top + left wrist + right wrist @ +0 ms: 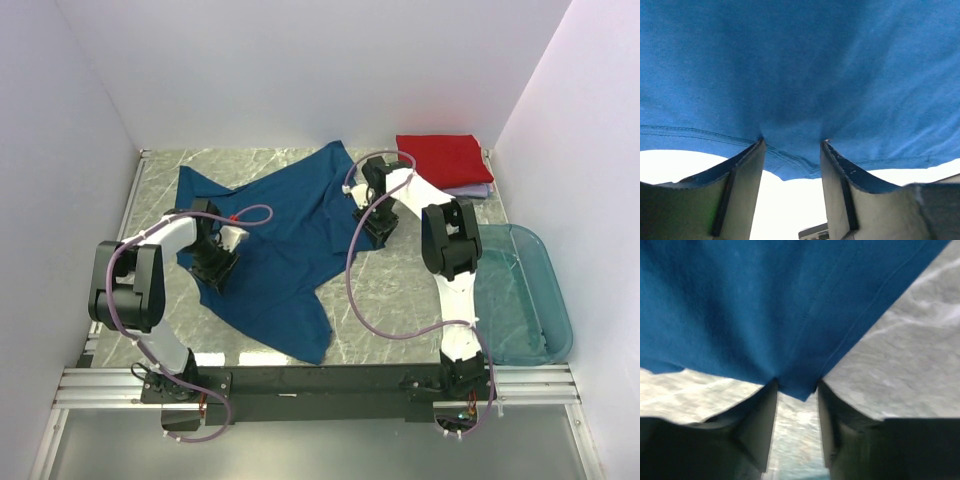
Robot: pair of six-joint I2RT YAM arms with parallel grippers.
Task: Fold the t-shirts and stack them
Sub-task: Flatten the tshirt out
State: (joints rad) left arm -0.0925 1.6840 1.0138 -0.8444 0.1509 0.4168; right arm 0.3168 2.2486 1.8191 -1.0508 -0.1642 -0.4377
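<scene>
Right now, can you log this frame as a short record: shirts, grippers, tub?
working shirt: dark blue t-shirt, spread unfolded on the marble table
left gripper: at its left hem, cloth between the fingertips, grip unclear
right gripper: at its right edge, likewise
stack: folded red t-shirt on folded lavender t-shirt, far right corner
tub: teal plastic tub, right side, nothing seen inside

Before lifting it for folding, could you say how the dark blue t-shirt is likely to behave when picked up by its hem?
The dark blue t-shirt lies rumpled and puckers between the fingers of the left gripper, so it will probably hang limp. It looks thin, likely light. Spread wide, it may drag over the table.
</scene>
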